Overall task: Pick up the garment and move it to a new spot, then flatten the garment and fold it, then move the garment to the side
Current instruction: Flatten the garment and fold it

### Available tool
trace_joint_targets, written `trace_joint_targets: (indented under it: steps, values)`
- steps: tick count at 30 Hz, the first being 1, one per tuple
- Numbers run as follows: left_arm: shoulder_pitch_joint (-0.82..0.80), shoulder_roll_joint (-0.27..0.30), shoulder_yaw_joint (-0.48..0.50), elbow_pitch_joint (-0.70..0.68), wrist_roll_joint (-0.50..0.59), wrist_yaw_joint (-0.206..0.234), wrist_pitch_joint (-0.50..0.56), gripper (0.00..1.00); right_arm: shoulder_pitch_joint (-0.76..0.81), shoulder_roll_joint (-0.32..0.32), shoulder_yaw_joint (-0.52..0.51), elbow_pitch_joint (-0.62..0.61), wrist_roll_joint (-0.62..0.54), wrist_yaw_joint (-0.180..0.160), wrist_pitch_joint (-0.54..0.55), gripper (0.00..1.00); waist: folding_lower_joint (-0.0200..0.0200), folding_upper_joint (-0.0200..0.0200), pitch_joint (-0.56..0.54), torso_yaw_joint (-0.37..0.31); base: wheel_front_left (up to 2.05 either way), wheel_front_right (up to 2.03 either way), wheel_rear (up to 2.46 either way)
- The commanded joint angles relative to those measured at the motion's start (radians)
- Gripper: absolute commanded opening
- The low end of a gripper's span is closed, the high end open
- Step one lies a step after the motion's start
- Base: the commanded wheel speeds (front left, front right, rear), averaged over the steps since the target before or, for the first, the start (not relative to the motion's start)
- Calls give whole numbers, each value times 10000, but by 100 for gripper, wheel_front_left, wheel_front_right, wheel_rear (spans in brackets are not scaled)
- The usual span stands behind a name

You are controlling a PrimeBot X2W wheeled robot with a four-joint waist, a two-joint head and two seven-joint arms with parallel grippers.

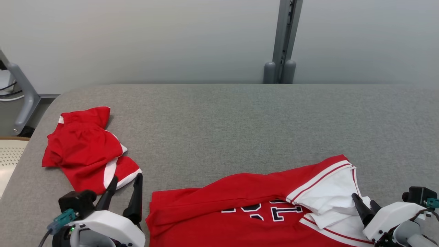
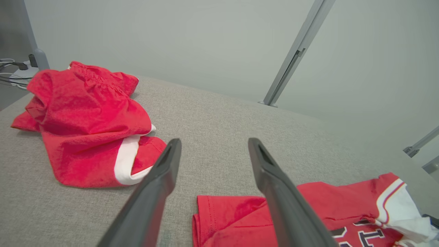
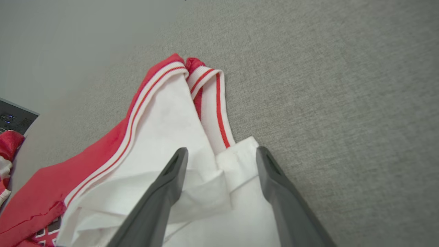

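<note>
The garment, a red jersey [image 1: 240, 206] with dark lettering and a white, red-striped sleeve, lies crumpled at the near edge of the grey table [image 1: 240, 120]. My right gripper [image 1: 363, 200] is open at the jersey's right end. In the right wrist view its fingers [image 3: 222, 151] straddle a fold of the jersey's white cloth [image 3: 164, 137] without closing on it. My left gripper [image 1: 126, 178] is open and holds nothing, just left of the jersey's left corner [image 2: 233, 212]. In the left wrist view its fingers [image 2: 214, 142] point across bare table.
Crumpled red shorts [image 1: 82, 147] with white trim lie at the table's left, just beyond my left fingertips [image 2: 171, 151]. A grey metal post [image 1: 283, 41] stands behind the table's far edge. A cream perforated object [image 1: 8, 154] and a grey frame leg [image 1: 24, 92] sit off the left edge.
</note>
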Motion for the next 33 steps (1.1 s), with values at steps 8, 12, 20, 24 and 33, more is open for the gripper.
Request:
trace_joint_targets:
  steps: [8, 12, 20, 24, 33]
  values:
    - [-158, -233, -268, 305, 277, -97, -225, 100, -334, 551, -20, 1419, 206, 6, 834, 100, 0, -1, -30, 419, 0, 0, 0]
    - [-181, -354, -358, 425, 290, -131, -264, 100, -198, 911, 134, 1410, 340, 8, 1503, 100, 0, -1, -19, 587, 0, 0, 0]
    - [-292, -428, -453, 595, 277, -203, -280, 100, -260, 919, 247, 1035, 230, 15, 1397, 0, 0, -1, 26, 727, 0, 0, 0]
    - [-299, -448, -492, 616, 290, -189, -254, 100, -436, 754, 217, 936, 138, 14, 1070, 0, 0, -1, 32, 722, 0, 0, 0]
    - [-235, -542, -563, 582, 399, -269, -465, 100, -761, -211, -103, 839, 117, 5, 460, 0, 0, -1, -9, 437, 0, 0, 0]
